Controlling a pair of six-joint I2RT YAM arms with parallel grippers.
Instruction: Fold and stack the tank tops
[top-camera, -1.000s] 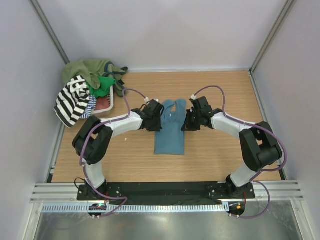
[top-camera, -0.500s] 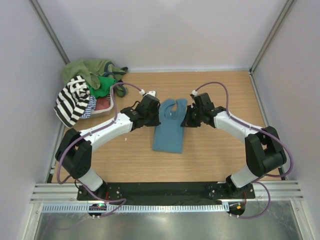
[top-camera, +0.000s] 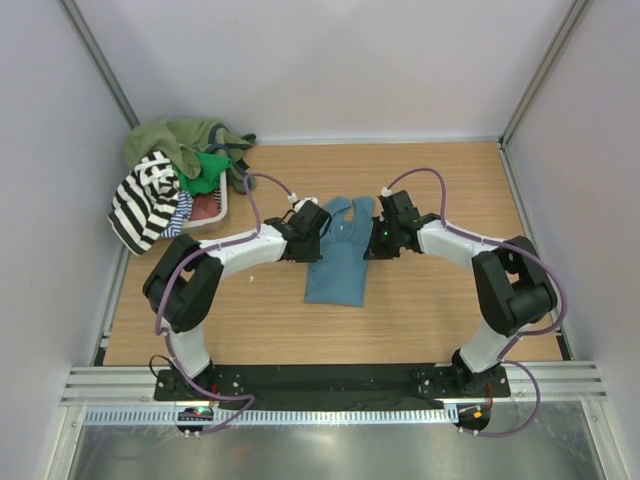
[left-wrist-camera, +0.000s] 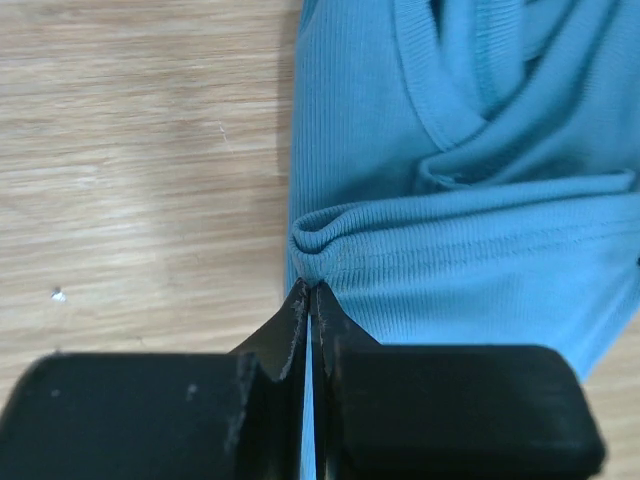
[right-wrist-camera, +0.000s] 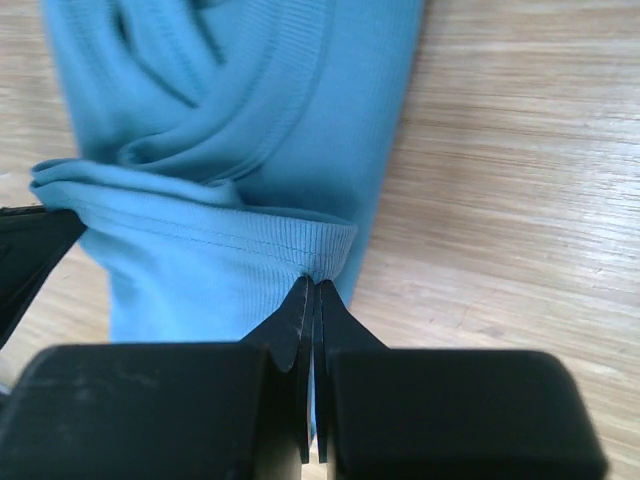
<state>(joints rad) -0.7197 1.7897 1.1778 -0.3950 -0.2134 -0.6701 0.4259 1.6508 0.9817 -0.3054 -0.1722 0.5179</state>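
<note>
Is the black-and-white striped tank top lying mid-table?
No, the black-and-white striped tank top sits on the heap at the far-left corner; the teal tank top lies mid-table.

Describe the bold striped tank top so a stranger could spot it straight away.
Look to the far left corner of the wooden table, where a heap of clothes spills out of a white basket. The striped tank top drapes over the heap's left side. Its wide black-and-white bands set it apart from the olive top and green top beside it.
</note>
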